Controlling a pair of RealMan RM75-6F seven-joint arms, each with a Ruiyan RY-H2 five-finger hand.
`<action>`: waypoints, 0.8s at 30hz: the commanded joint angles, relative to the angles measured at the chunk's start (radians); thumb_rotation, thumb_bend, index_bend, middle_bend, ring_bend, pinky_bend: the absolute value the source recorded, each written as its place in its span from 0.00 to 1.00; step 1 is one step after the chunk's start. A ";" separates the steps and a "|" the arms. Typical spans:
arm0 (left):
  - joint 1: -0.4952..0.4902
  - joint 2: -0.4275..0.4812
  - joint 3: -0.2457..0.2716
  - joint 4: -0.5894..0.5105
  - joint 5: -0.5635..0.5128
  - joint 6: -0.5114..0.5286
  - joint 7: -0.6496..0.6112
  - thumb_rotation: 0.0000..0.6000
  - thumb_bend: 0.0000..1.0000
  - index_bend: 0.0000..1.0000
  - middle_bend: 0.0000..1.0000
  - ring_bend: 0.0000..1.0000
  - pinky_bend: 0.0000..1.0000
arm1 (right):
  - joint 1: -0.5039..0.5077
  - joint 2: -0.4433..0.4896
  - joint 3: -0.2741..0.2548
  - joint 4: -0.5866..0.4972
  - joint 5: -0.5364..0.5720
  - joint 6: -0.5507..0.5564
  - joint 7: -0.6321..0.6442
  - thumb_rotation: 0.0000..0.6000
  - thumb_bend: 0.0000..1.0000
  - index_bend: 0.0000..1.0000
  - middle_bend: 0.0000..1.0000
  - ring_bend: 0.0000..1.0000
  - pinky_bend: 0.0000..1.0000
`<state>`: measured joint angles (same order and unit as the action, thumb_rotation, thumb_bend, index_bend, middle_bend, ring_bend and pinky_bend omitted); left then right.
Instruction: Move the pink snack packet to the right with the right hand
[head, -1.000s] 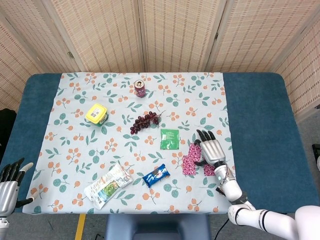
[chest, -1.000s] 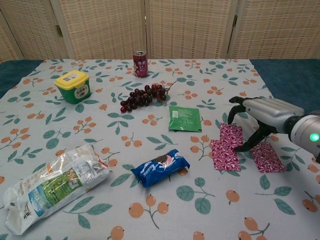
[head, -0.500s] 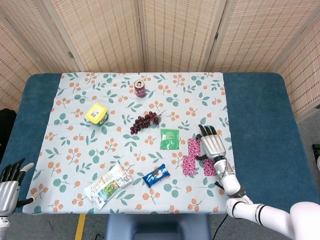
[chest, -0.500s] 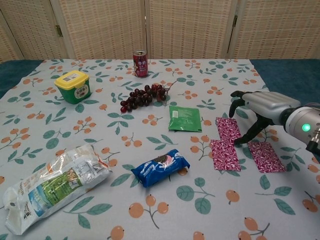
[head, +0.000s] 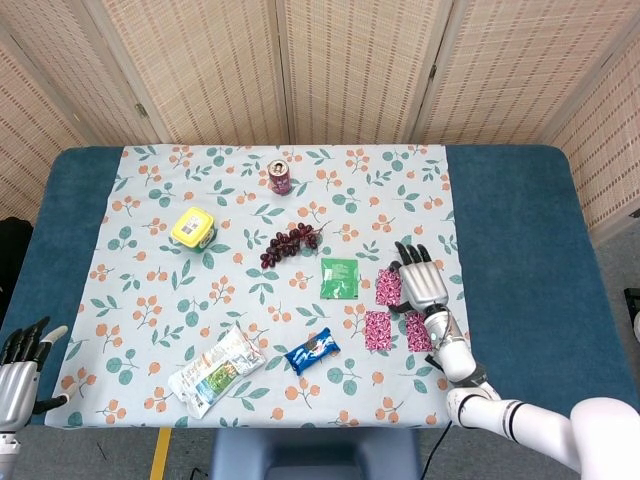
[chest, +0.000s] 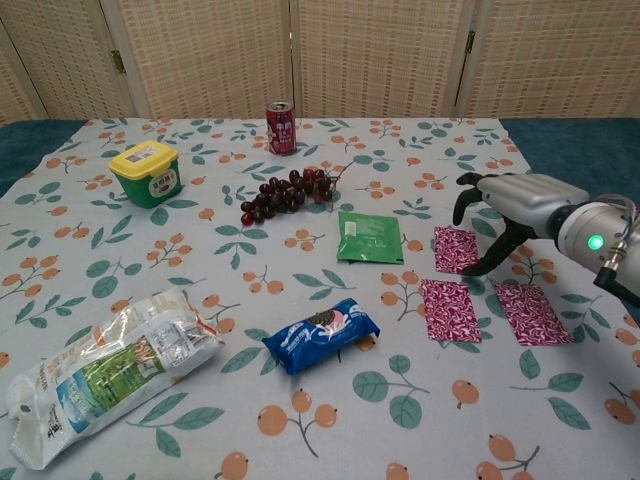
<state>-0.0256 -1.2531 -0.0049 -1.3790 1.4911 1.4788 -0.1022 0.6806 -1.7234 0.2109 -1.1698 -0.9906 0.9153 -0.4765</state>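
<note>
Three pink snack packets lie flat on the floral cloth (chest: 420, 140) at the right side of the counter (head: 520, 230). The far pink snack packet (chest: 456, 249) sits just right of the green sachet (chest: 369, 236); the near-left pink packet (chest: 451, 308) lies in front of it, and the near-right pink packet (chest: 531, 313) lies beside that one with a strip of cloth between them.

The right hand (chest: 503, 205) hovers over the far packet's right edge, palm down, fingers spread and curved downward with nothing clamped in them. In the chest view one dark fingertip (chest: 470, 268) reaches the cloth just at the packet's near-right corner (whether it actually touches the packet I cannot tell). From the head view the same hand (head: 423, 284) covers the packet's right side.

The left hand (head: 18, 362) hovers off the cloth at the counter's near-left corner, fingers apart and holding nothing.

Elsewhere on the cloth: a red drink can (chest: 281, 127) standing upright at the far side, a bunch of dark grapes (chest: 283, 195) in front of it, a green tub with a yellow lid (chest: 146, 172) to the left, a blue biscuit pack (chest: 322, 334) near the middle, and a large clear bag (chest: 105, 371) lying at the near left.
</note>
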 joint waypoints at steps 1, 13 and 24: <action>0.001 0.000 -0.001 0.001 -0.001 0.000 -0.002 1.00 0.24 0.19 0.07 0.08 0.00 | -0.008 0.016 -0.005 -0.041 -0.009 0.008 0.018 0.79 0.16 0.31 0.04 0.00 0.00; 0.004 0.001 0.003 -0.003 0.010 0.011 -0.004 1.00 0.24 0.19 0.07 0.08 0.00 | -0.072 0.188 -0.095 -0.395 -0.012 0.029 -0.004 0.80 0.16 0.31 0.04 0.00 0.00; 0.012 0.003 0.005 0.003 0.006 0.016 -0.014 1.00 0.24 0.19 0.07 0.08 0.00 | -0.056 0.161 -0.127 -0.391 0.049 0.027 -0.059 0.80 0.16 0.28 0.03 0.00 0.00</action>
<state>-0.0132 -1.2498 0.0000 -1.3760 1.4971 1.4953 -0.1157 0.6240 -1.5620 0.0845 -1.5619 -0.9421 0.9423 -0.5345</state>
